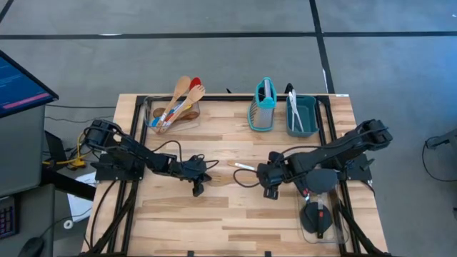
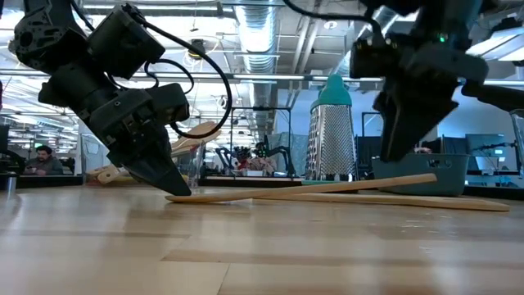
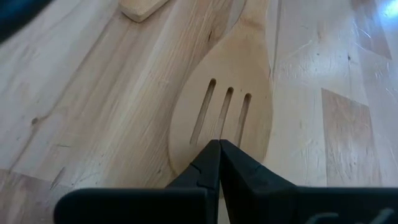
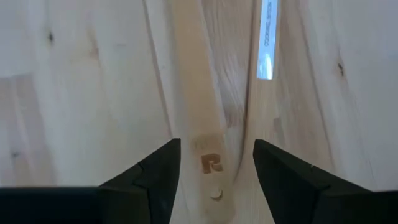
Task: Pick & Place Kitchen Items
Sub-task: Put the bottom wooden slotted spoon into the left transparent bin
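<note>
1. Near the bench's front right corner: clear container (image 1: 319,218) with a black utensil (image 1: 316,213) inside; probably sorted there.
2. Mid-bench, left side: left gripper (image 1: 198,187) tipped down, fingers shut tight, tips pressed on the broad end of the slotted wooden spatula (image 3: 227,106). Not clamped round it; tips rest on top, apparently to pin or nudge the flat blade.
3. Spatula: pale wood, smooth grain, three slots, thin, blade end on the bench (image 1: 214,221), handle end tilted up. Second wooden utensil (image 2: 344,186) beside it, lying flat in the low view.
4. Mid-bench, right side: right gripper (image 1: 270,190) over the handle ends, fingers spread apart, nothing held. Both handles lie between the fingers; stamped mark on one. Likely straddling for a pinch, or just let go; cannot tell which.
5. Toward the back edge, right: teal box grater (image 1: 263,106), perforated metal, upright, beside a teal bin (image 1: 307,108) holding pale utensils (image 1: 294,108).
6. Back edge, left: clear container (image 1: 151,108) with wooden, red and blue spoons (image 1: 180,100) leaning out, handles down.
</note>
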### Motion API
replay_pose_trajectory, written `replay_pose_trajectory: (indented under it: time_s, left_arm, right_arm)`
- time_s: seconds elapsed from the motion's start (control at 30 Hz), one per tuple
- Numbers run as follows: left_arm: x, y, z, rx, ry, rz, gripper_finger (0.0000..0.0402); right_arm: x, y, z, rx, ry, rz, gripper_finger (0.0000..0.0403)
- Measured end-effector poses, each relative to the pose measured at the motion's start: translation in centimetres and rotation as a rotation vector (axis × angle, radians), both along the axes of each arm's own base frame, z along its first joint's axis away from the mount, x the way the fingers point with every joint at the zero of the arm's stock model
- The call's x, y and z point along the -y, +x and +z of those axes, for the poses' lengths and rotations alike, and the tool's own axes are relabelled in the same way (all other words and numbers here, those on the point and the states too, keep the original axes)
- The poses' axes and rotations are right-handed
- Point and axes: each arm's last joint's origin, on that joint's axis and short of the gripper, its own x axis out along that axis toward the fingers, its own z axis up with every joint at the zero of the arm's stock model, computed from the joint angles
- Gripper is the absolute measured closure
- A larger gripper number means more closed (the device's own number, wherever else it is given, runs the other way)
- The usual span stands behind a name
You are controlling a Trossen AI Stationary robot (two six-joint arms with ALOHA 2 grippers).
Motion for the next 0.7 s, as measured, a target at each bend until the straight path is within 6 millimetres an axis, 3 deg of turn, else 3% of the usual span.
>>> replay_pose_trajectory:
  time_s: [0.7]
  left_arm:
    - [0.0,0.0,0.0,0.003,-0.002,0.0,0.0399]
  right_arm:
    - [1.4,-0.9,-3.6,0.046,0.106,-0.013,0.0204]
